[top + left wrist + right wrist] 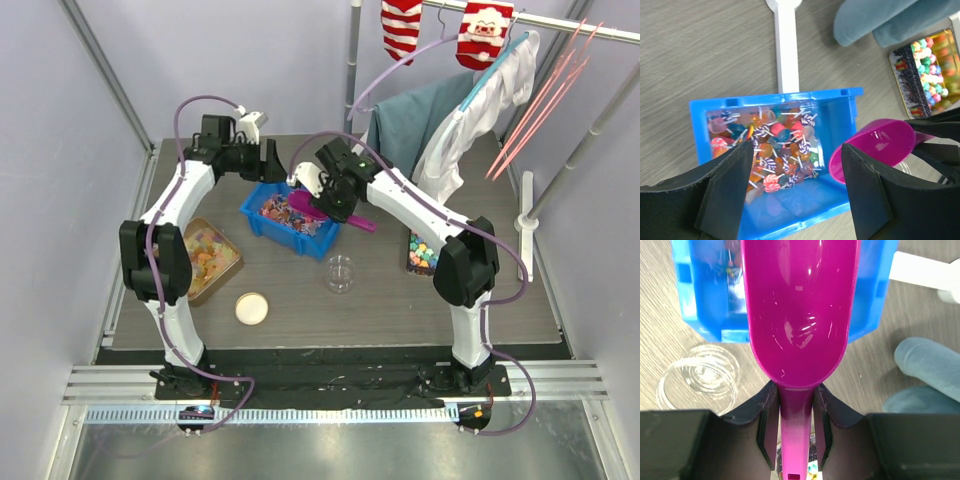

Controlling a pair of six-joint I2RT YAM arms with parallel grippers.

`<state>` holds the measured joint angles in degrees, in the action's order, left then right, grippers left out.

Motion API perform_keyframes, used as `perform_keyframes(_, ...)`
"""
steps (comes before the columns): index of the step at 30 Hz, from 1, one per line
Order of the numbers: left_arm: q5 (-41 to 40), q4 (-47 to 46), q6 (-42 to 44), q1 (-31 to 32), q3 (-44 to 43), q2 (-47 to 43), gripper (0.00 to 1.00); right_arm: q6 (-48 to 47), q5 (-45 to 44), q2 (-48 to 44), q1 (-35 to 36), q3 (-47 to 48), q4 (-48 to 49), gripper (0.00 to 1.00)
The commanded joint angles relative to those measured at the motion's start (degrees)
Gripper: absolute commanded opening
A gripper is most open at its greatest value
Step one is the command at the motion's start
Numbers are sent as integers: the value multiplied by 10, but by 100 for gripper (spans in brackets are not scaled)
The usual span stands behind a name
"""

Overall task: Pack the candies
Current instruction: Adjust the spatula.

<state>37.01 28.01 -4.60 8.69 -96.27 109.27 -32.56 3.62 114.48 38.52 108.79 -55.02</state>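
Note:
The candies [278,209] are tiny wrapped sweets on sticks, heaped in the left half of a blue bin [300,244]. In the left wrist view the candies [775,145] lie below my open, empty left gripper [797,150], which hovers over the bin [790,205]. My left gripper [268,160] is at the bin's far edge. My right gripper [338,203] is shut on the handle of a magenta scoop [305,205]. The scoop [800,315] is empty, its bowl over the bin's [705,290] right end. The right gripper [796,410] clamps the handle. The scoop also shows in the left wrist view [872,150].
A clear glass jar [340,272] stands in front of the bin, also in the right wrist view [697,382]. A round lid [252,308] lies front left. A tin of orange sweets [205,255] is left, a tin of pastel sweets [422,252] right. Teal cloth [410,120] hangs behind.

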Motion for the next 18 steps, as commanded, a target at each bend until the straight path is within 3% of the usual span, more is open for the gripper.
perform_keyframes(1, 26, -17, -16, 7, 4, -7, 73, 24, 25, -60, 5, 16, 51, 1)
perform_keyframes(8, 52, -19, -23, 19, 9, 8, 70, 28, 30, -64, 8, 32, 58, 1)
perform_keyframes(12, 100, -23, -29, 20, 12, 9, 63, 31, 28, -61, 8, 41, 61, 1)
perform_keyframes(18, 176, -33, -42, 19, 19, 7, 62, 29, 3, -53, 8, 37, 74, 1)
